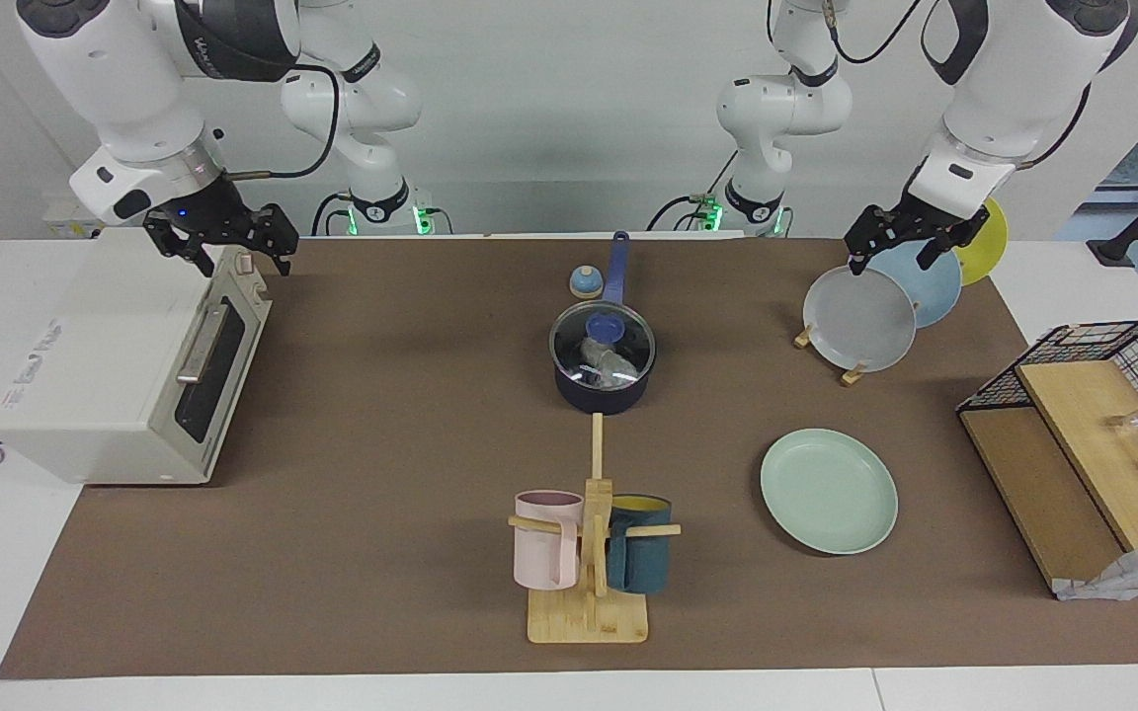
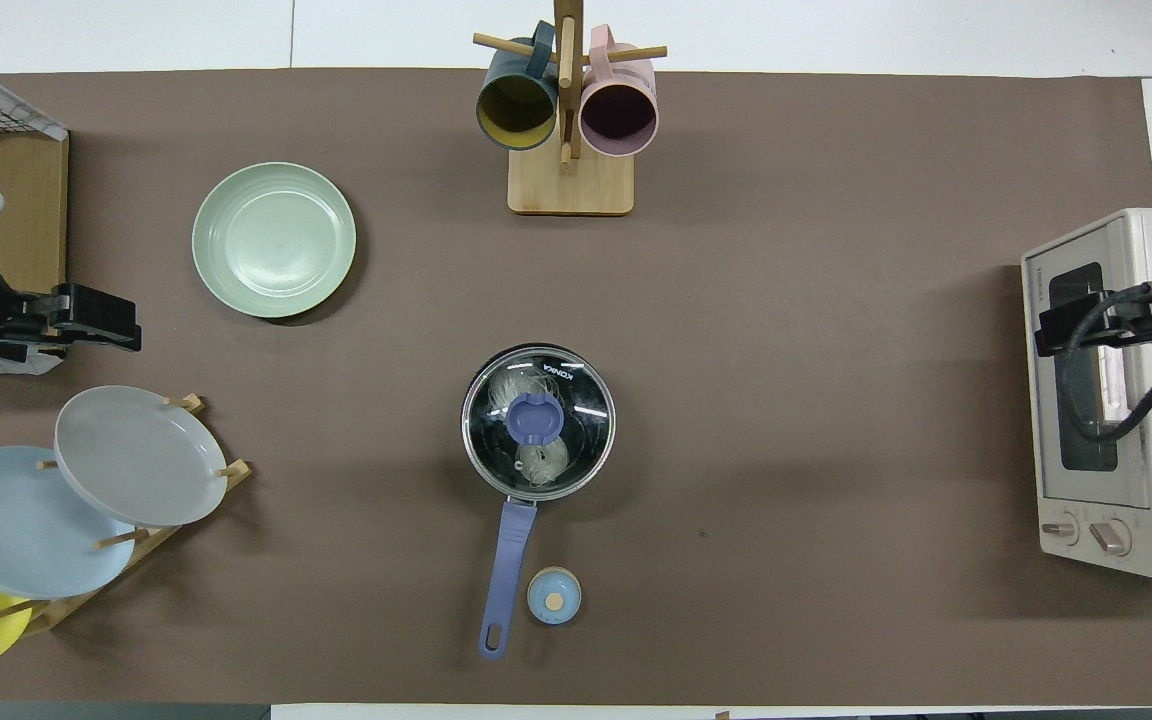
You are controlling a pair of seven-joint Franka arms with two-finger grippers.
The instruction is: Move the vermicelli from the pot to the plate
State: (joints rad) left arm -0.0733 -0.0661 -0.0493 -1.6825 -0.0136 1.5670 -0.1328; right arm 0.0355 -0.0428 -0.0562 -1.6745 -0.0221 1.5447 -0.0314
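Mid-table, lidded pot (image 1: 603,380) points its handle (image 1: 615,267) toward the robots.

Both white arms are raised, wrists bent downward. The left black two-finger hand (image 1: 903,249) has its fingers parted; the right black two-finger hand (image 1: 223,247) likewise, holding nothing.
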